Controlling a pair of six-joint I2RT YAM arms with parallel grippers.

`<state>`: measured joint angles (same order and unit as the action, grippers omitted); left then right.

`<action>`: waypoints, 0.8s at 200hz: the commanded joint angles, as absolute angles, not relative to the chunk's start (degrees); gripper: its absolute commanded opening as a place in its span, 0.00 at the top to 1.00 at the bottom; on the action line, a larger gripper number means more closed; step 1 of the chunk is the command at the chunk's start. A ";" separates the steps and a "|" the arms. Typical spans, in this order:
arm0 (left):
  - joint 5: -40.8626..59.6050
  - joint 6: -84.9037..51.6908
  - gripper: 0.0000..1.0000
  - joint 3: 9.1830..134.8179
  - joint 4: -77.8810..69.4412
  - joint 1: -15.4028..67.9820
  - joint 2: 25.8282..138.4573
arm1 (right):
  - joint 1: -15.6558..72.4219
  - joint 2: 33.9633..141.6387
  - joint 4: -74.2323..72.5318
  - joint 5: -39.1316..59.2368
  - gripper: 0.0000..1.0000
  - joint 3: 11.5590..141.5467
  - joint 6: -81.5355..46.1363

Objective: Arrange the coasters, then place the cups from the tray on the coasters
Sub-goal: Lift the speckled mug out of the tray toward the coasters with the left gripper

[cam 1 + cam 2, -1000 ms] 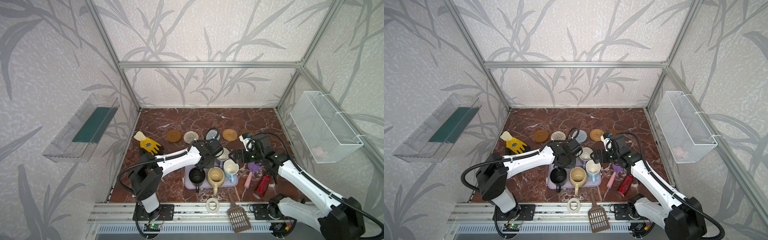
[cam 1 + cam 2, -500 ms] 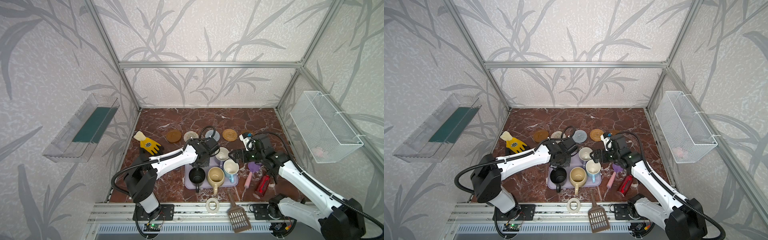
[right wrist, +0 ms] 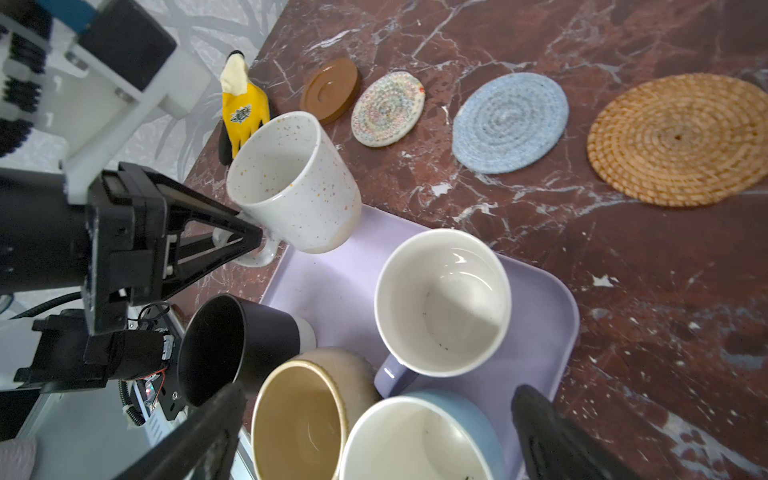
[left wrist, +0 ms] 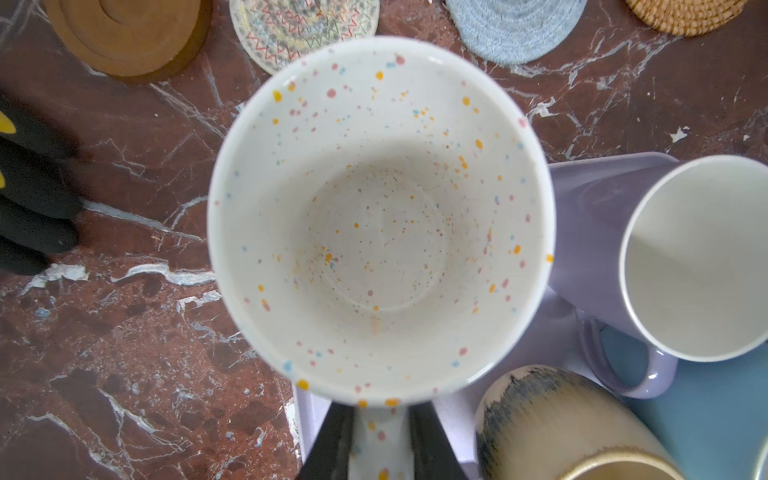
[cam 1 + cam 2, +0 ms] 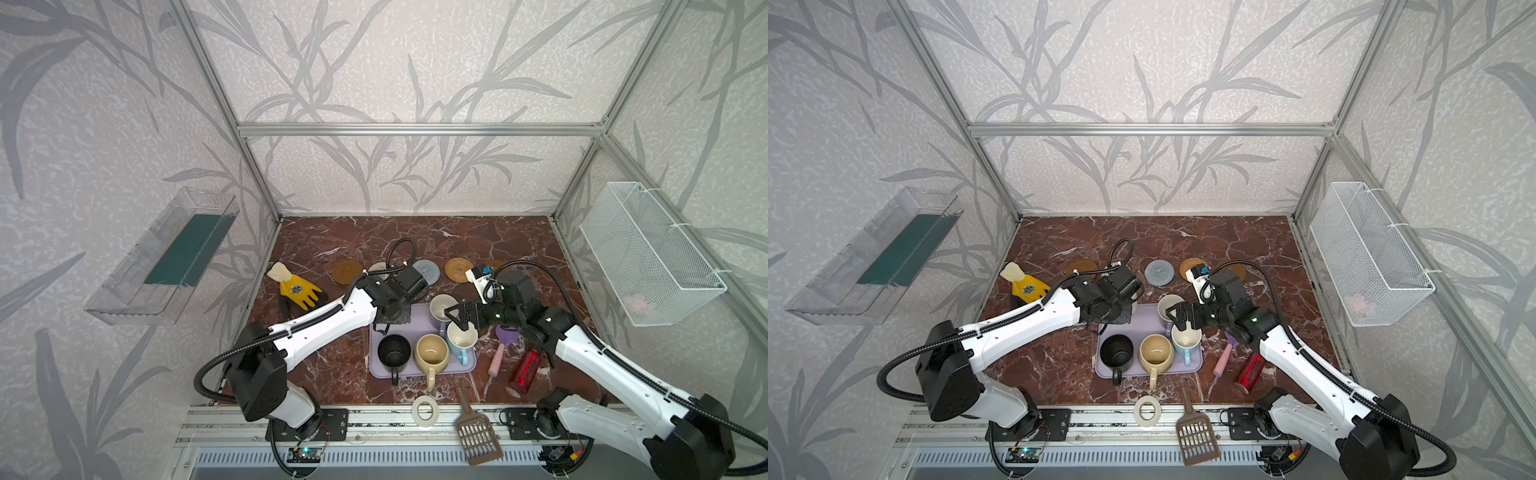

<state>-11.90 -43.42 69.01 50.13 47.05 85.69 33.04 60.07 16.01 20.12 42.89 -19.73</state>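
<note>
My left gripper is shut on the handle of the white speckled cup, holding it raised over the corner of the lavender tray nearest the coasters. In both top views my arm hides this cup. The lavender cup, black cup, cream-yellow cup and light blue cup stand on the tray. Over the light blue cup hangs my right gripper, open. Behind the tray, in a row, lie a wooden coaster, a white-beige one, a grey-blue one and a rattan one. Another wooden coaster peeks out behind my right arm.
A yellow glove lies left of the coasters. Right of the tray are a pink-handled brush and a red can. A white tape ring and a brown scoop sit at the front edge. A wire basket hangs on the right wall.
My left gripper has carried the speckled cup leftward, from over the tray's back to its left corner. The right arm has moved slightly up and leftward.
</note>
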 commanded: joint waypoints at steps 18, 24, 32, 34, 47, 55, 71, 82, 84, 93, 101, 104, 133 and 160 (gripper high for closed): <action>-14.67 -39.86 1.00 66.97 45.54 42.60 80.18 | 36.93 63.14 9.92 19.43 0.00 46.41 -18.63; -13.96 -39.41 1.00 66.34 44.53 41.71 79.62 | 37.38 63.92 9.39 19.42 0.00 46.86 -18.90; -13.10 -38.23 1.00 65.41 42.92 40.71 78.84 | 37.93 64.93 8.41 19.42 0.00 47.31 -19.37; -13.03 -37.97 1.00 65.22 42.50 40.48 78.60 | 38.07 65.25 8.21 19.42 0.00 47.45 -19.45; -13.50 -36.40 1.00 64.26 41.00 39.28 77.84 | 38.94 67.19 6.75 19.47 0.00 48.34 -20.49; -14.37 -35.60 1.00 63.99 40.64 38.44 77.63 | 39.48 68.50 5.90 19.66 0.00 48.91 -20.90; -16.01 -34.45 1.00 63.60 40.25 36.78 77.83 | 40.95 71.61 5.11 19.52 0.00 50.80 -20.97; -16.62 -33.92 1.00 63.16 39.71 35.49 77.87 | 41.89 73.86 4.94 19.51 0.00 52.48 -20.86; -16.66 -33.75 1.00 63.01 39.50 35.24 77.87 | 42.02 74.21 4.84 19.51 0.00 52.78 -20.77; -17.11 -32.58 1.00 62.27 37.98 34.36 77.71 | 42.64 75.90 4.52 19.51 0.00 54.09 -20.66; -17.89 -31.57 1.00 61.76 36.63 33.39 77.64 | 43.09 77.41 4.12 19.51 0.00 55.18 -20.47; -18.08 -31.27 1.00 61.56 36.19 33.00 77.67 | 43.15 77.98 4.01 19.51 0.00 55.67 -20.43; -18.95 -26.79 1.00 59.59 30.24 28.97 78.03 | 43.33 83.19 1.67 19.35 0.00 59.34 -20.94; -16.82 -22.80 1.00 57.99 24.44 25.36 78.37 | 43.33 88.77 1.55 19.77 0.01 64.46 -21.64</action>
<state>-14.85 -28.05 58.26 34.72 27.83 80.18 43.13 85.14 3.92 19.55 59.77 -20.73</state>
